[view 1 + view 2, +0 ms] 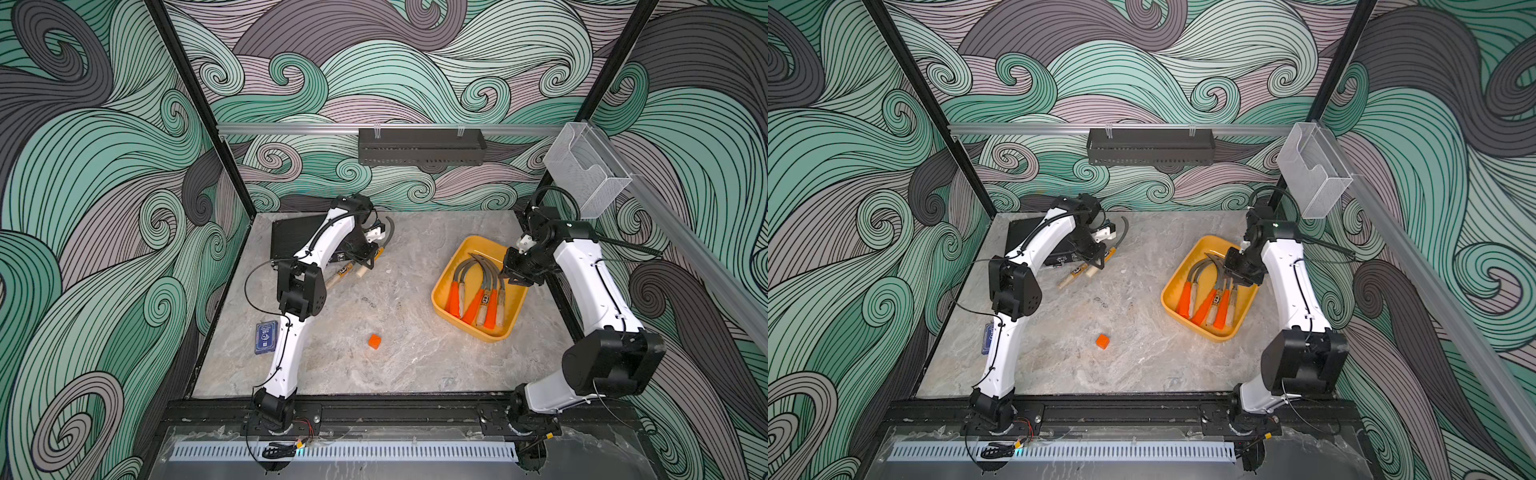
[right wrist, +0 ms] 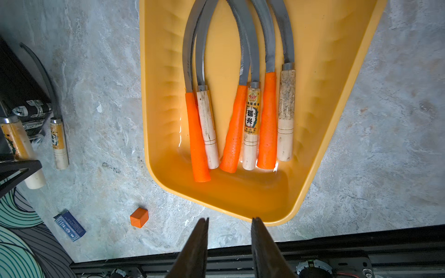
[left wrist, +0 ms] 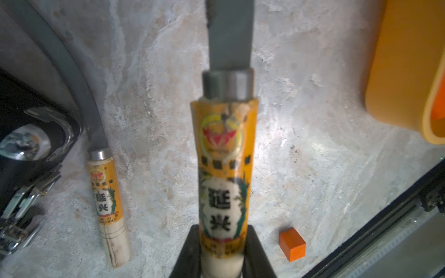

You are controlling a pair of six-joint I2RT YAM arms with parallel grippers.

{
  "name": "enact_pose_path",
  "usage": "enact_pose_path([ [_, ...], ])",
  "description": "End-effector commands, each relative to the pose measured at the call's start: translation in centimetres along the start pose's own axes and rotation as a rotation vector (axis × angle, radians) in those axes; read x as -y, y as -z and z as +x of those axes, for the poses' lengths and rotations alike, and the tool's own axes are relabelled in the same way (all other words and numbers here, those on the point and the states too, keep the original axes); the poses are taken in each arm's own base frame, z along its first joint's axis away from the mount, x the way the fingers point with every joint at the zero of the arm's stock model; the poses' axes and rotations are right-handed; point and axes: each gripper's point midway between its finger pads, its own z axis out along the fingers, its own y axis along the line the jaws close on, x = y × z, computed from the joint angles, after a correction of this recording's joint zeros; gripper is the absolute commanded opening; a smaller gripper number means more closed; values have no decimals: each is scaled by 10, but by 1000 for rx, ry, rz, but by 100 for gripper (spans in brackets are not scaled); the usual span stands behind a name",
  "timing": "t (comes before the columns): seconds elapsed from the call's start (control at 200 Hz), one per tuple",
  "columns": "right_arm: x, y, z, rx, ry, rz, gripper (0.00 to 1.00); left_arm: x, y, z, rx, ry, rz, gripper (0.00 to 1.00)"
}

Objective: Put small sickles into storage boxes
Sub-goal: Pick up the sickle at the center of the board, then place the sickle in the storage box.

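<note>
- Around the cell: walls [image 1: 374, 62] printed with green, grey and mauve swirls. A back-wall rail carries a black slotted rack [image 1: 422, 147], and a clear bin [image 1: 586, 170] hangs on the right-hand rail.
- Desk [image 1: 415, 365]: grey marbled slab with black framing along its edges.
- Left arm [image 1: 286, 353]: rises from the front rail, elbow bent, forearm passing over the black case, wrist tipped down at the rear left.
- Right arm [image 1: 590, 282]: rises from the front rail with its elbow joint low near the base, upper link sloping back, wrist folded down above the tray's right side.
- Black case [image 1: 291, 237]: ribbed and latched, lying flat in the desk's rear left corner.
- Yellow tray [image 2: 240, 192]: shallow, set at an angle on the desk's right half.
- Left pincer [image 3: 221, 231]: clamped around the middle of the held sickle's handle, which is labelled and the blade points away from the fingers.
- Right pincer [image 2: 230, 220]: narrow gap with nothing between the fingers, poised over the tray's rim.
- Six sickles [image 2: 267, 120]: side by side in the tray, three orange-handled and three pale wooden, handles at one end and blades curving toward the other.
- Lying sickle [image 3: 108, 204]: flat on the desk just beside the case, with a labelled handle.
- Blue box [image 1: 266, 336]: flat on the desk's left edge.
- Orange cube [image 1: 374, 341]: alone on the desk's front middle.
</note>
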Motion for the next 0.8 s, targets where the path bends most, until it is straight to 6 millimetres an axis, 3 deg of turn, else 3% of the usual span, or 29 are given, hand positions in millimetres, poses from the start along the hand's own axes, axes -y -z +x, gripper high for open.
enact_pose_path([
  [0.0, 7, 14, 8, -4, -10, 12, 33, 33, 22, 0, 24, -64, 52, 1],
  [0.46, 22, 41, 23, 46, -53, -3, 33, 99, 32, -43, 156, -239, 71, 1],
  [0.6, 24, 46, 28, 55, -71, -8, 33, 123, 26, -51, 175, -271, 120, 1],
  [0.791, 27, 44, 40, 40, -77, -6, 33, 141, 14, -65, 212, -276, 145, 1],
])
